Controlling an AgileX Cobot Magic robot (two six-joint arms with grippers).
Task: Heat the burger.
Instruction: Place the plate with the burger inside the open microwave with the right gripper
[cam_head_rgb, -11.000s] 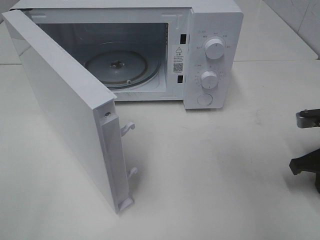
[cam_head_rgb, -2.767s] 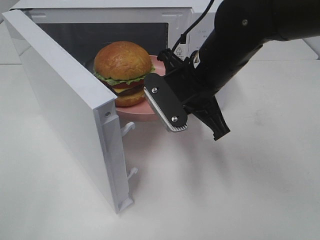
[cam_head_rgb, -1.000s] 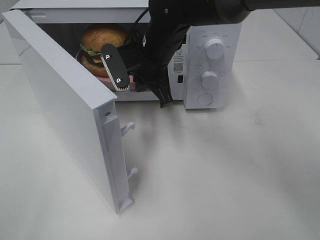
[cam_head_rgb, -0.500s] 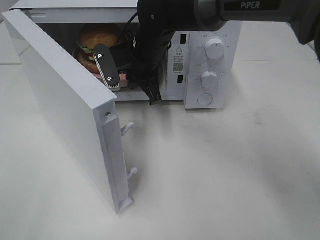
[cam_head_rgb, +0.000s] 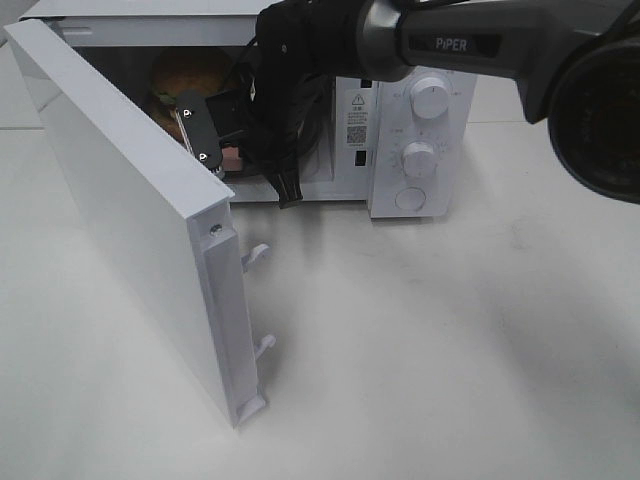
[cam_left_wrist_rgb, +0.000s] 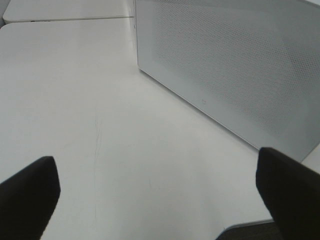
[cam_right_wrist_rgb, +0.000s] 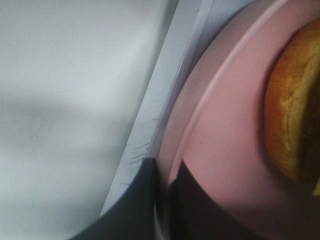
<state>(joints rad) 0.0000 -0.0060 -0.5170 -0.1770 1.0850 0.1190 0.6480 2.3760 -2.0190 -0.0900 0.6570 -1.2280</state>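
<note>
The burger on its pink plate is inside the microwave, around eleven o'clock in the high view. The right gripper is clamped on the plate's rim. The left gripper hangs wide apart, empty. Probably left to do: release, withdraw, close the door, turn the dials. The right arm hides whether the plate rests on the cavity floor.

Right arm is stretching across leftward, wrist angled down, its right gripper pinching tight on a plate rim. Meanwhile left gripper is hanging fully spread, gripping nothing.
</note>
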